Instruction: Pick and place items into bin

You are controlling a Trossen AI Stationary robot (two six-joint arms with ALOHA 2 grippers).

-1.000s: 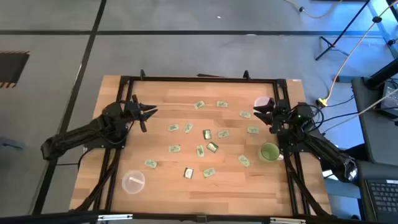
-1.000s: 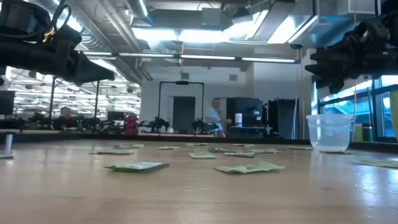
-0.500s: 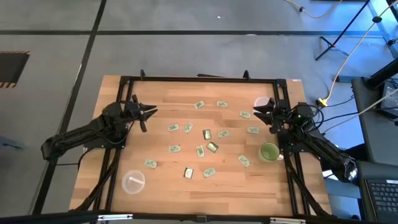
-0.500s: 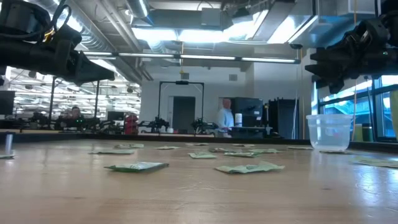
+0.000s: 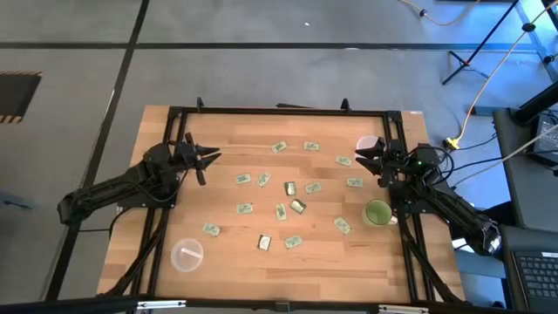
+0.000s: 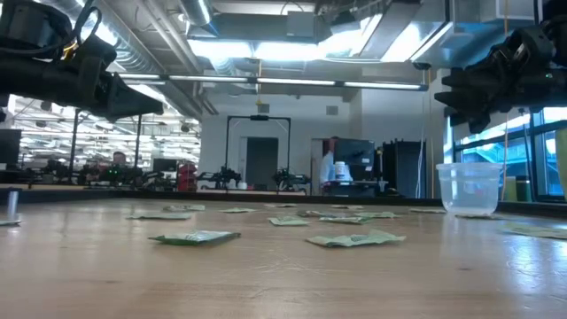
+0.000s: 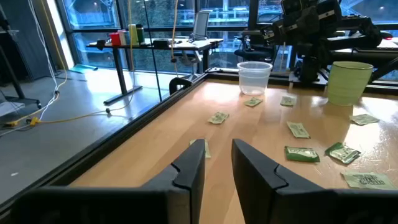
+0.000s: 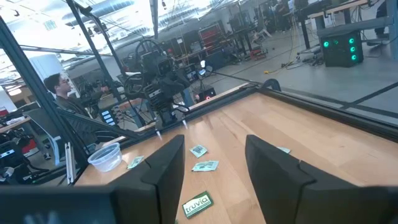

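A light wooden table (image 5: pixel 227 262) is seen from above, with many small flat rectangular packets (image 5: pixel 279 211), mostly pale green and white and a few darker or golden, scattered flat across its middle. None is in a container yet.

The left gripper (image 5: pixel 212 159) hovers above the table's left edge, its two dark fingers pointing toward the centre. They stand partly apart with a narrow gap and hold nothing. The right gripper (image 5: pixel 360 155) hovers at the right edge, facing inward, its fingers partly open and empty.

The packets lie between the two grippers, inward from each. A pale green packet (image 5: pixel 242 179) is the closest to the left gripper, a little inward of its tips. Another pale green packet (image 5: pixel 343 160) lies just beside the right gripper's tips, so the right arm appears nearer to a pick. Its long axis seems to run roughly across the table, though that is hard to tell.

A green cup (image 5: pixel 377 213) and a clear plastic cup (image 5: pixel 369 145) stand by the right arm; another clear plastic cup (image 5: pixel 187 255) stands at the near left.
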